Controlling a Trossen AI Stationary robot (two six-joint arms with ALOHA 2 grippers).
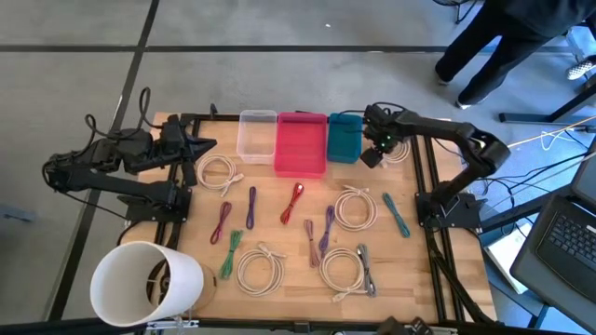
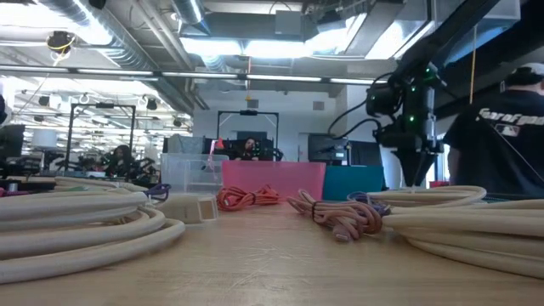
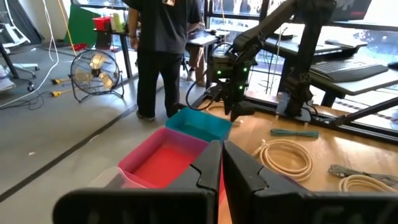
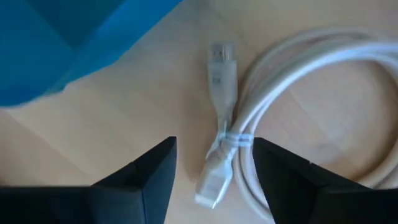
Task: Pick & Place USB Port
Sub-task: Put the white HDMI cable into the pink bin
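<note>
Right gripper (image 4: 214, 165) jaws apart, empty, above white cable (image 4: 292, 81) beside teal bin (image 1: 344, 137), far table edge; left gripper (image 3: 221, 168) closed, idle; bins seemingly empty; nearly all cables unsorted.

1. The left arm is folded but held up at about 9 o'clock on the desk (image 1: 279, 307), its forearm pointing toward 3 o'clock.
2. The left claw (image 1: 207, 144) has its fingers pressed together, nothing between them.
3. The right arm reaches from 3 o'clock toward 12 o'clock, elbow bent.
4. The right claw (image 4: 213, 163) points downward, fingers spread apart and empty.
</note>
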